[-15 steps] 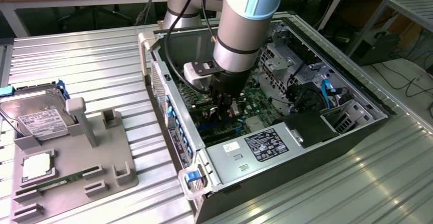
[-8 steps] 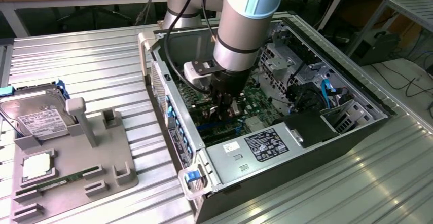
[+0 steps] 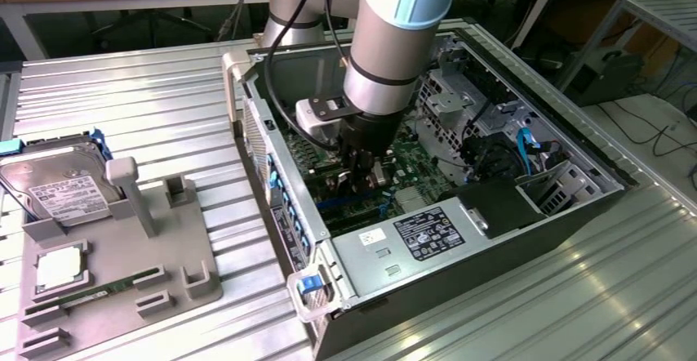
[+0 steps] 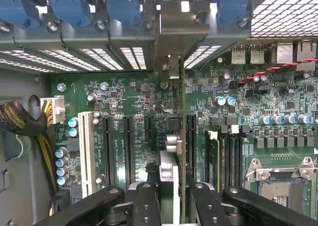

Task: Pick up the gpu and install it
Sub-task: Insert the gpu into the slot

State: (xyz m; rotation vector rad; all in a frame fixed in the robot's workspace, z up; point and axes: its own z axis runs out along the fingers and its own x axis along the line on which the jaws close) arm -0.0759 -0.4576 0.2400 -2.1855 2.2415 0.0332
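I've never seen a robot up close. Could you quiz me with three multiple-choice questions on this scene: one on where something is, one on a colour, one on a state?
1. Where is the claw?
A) over the grey tray
B) inside the open computer case
C) above the bare table

2. What colour is the motherboard?
A) red
B) white
C) green

3. What state is the gpu in?
A) gripped edge-on in the claw
B) lying on the grey tray
C) lying loose on the case floor

Answers:
1 B: the arm reaches down into the case.
2 C: the wrist view shows a green board.
3 A: the claw's fingers press both its sides above the slots.
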